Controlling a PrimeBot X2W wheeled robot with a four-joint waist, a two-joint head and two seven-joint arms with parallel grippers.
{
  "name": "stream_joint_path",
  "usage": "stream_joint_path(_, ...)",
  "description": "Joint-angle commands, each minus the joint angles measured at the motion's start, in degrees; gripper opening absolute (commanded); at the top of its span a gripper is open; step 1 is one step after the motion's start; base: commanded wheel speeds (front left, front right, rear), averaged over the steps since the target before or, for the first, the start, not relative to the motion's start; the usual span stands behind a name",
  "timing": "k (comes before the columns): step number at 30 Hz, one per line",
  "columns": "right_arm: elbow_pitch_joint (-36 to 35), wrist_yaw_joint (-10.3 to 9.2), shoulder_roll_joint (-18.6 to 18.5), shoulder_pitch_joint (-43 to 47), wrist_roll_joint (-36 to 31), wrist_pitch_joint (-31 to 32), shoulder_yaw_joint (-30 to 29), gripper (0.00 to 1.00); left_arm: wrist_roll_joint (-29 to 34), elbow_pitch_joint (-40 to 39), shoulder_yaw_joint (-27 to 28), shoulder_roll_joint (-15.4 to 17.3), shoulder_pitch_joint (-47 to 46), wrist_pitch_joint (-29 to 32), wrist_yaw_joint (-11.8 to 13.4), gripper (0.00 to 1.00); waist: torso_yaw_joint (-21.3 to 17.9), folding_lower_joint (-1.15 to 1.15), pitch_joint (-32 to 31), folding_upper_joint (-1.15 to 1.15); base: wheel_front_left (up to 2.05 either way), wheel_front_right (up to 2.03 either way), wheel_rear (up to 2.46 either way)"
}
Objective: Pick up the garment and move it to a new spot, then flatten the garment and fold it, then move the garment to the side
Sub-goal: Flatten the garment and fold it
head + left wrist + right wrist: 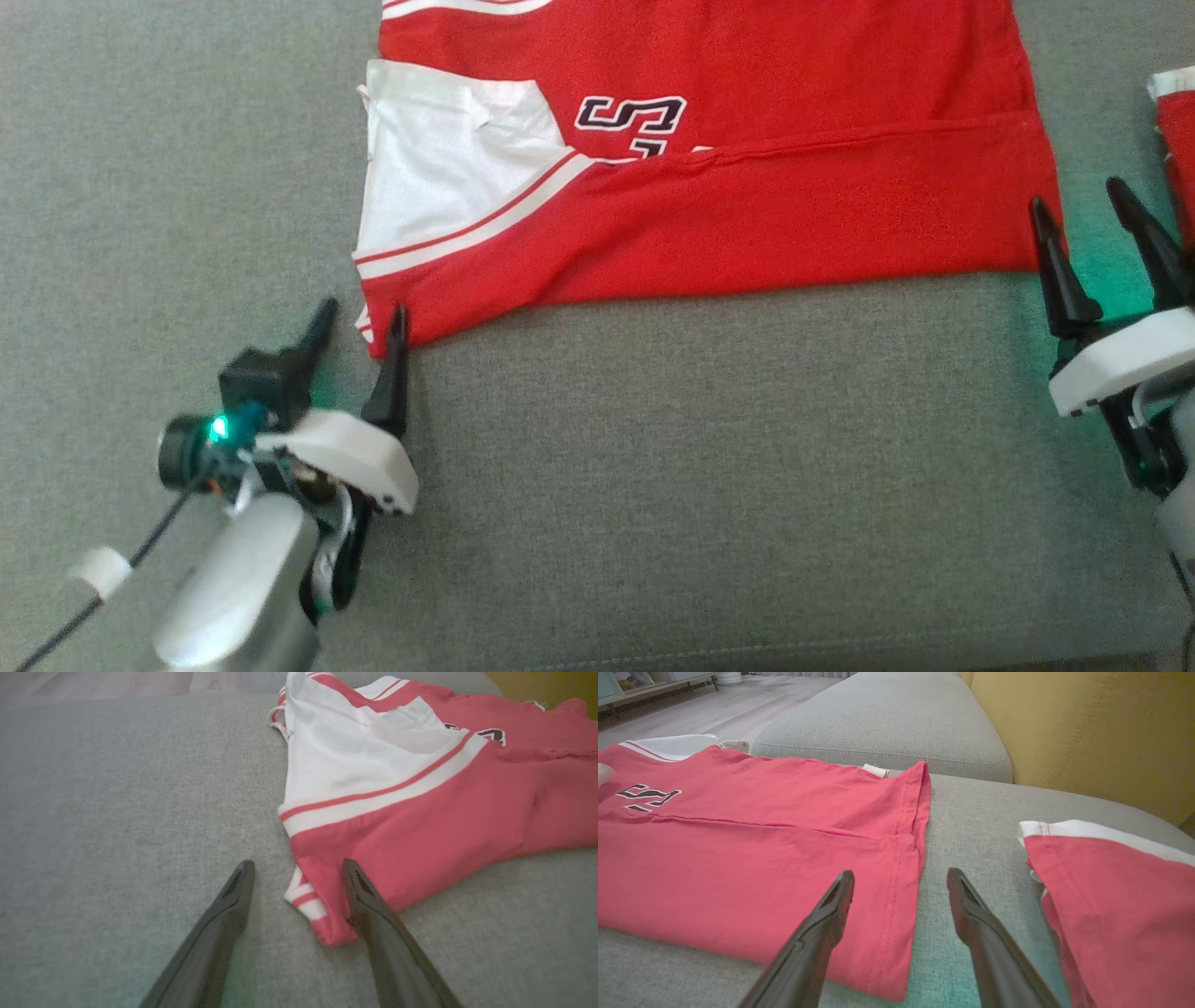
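Under both grippers: grey sofa cushion [653, 467], bearing everything. Ahead of and between them: shirt [747, 215], red with white sleeve, one fold laid over, lying flat. Risk: a fingertip catching cloth on withdrawal would drag that fold open. Just right of the right gripper [1075, 194]: second red cloth [1178, 140]. Left gripper [363, 308]: fingers apart, straddling the sleeve corner, arm low, angled forward. Right gripper: fingers apart, astride the hem corner.

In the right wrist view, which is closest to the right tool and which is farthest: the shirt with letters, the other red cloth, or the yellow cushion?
1. Shirt with letters: its hem lies at one finger of the right tool.
2. Other red cloth: just to the right, apart.
3. Yellow cushion: behind, upper right.
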Motion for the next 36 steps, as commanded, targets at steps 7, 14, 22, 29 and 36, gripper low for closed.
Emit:
stream_joint_path(7,2.91,0.37,0.08,1.75,6.47,3.06,2.87,1.0,-0.87,-5.85,-0.52,2.17,4.59,2.41,0.52,0.0,0.84,0.01,-1.85,0.0,0.0,0.0,0.0)
stream_joint_path(14,6.59,0.37,0.69,-0.05,11.33,8.59,5.89,0.19,0.45,-8.36,-0.49,3.21,3.12,0.56,0.53,0.0,2.0,0.01,-3.14,0.0,0.0,0.0,0.0)
stream_joint_path(22,4.75,0.37,-2.71,2.18,15.11,8.11,9.79,0.0,0.71,-8.67,-0.65,5.16,4.45,0.03,0.16,0.0,2.8,0.01,-7.34,0.0,0.0,0.0,0.0)
stream_joint_path(29,-1.09,0.37,-9.07,11.22,21.37,9.17,11.83,0.0,-1.22,-13.81,-1.48,7.05,12.74,1.98,1.35,0.0,3.36,0.01,-12.7,0.0,0.0,0.0,0.0)
stream_joint_path(36,-7.9,0.37,-15.05,21.6,24.08,10.5,11.58,0.0,-4.76,-21.37,-4.24,8.62,24.32,6.56,2.44,0.0,3.72,0.01,-14.89,0.0,0.0,0.0,0.0)
